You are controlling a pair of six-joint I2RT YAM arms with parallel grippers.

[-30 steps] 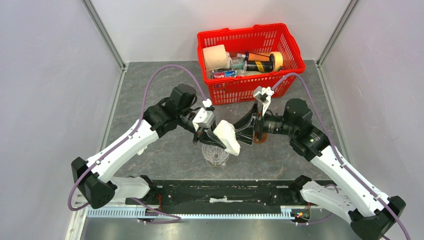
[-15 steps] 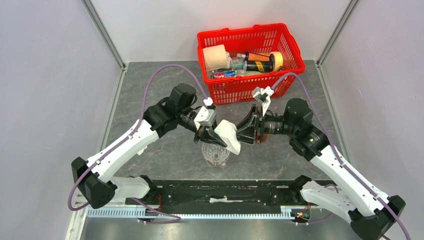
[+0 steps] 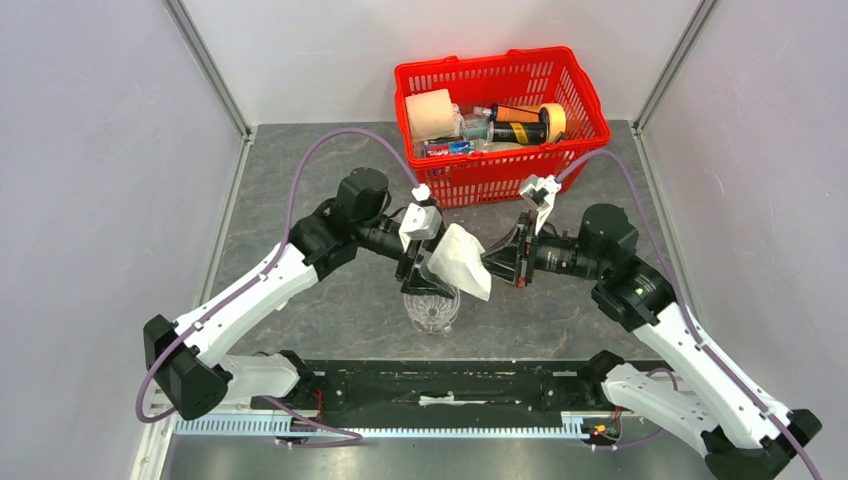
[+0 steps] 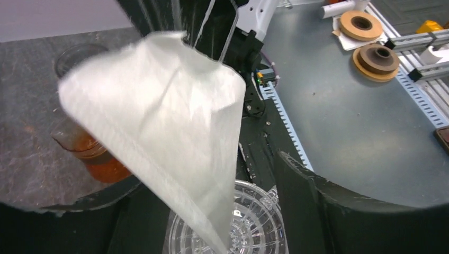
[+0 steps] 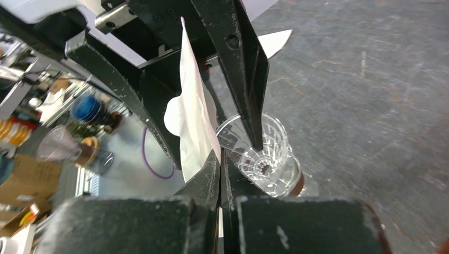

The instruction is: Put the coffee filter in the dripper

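— Two pairs of fingers around one white paper cone filter (image 3: 462,262). Which pair has it?
— The right fingers (image 5: 204,185), pinched flat together on its edge. The left fingers (image 5: 244,74) stand spread wide, one to each side of the paper.
— And the clear cut-glass ribbed dripper (image 3: 431,308)?
— Upright on the dark grey stone-patterned counter (image 3: 350,310), below and to the left of the filter. The filter is held in the air, well above its mouth.
— Any writing?
— Labels on the bottles (image 3: 518,130) in the red plastic basket (image 3: 480,178) are too small to read. A small tumbler of orange-brown liquid (image 4: 90,153) sits near the dripper.
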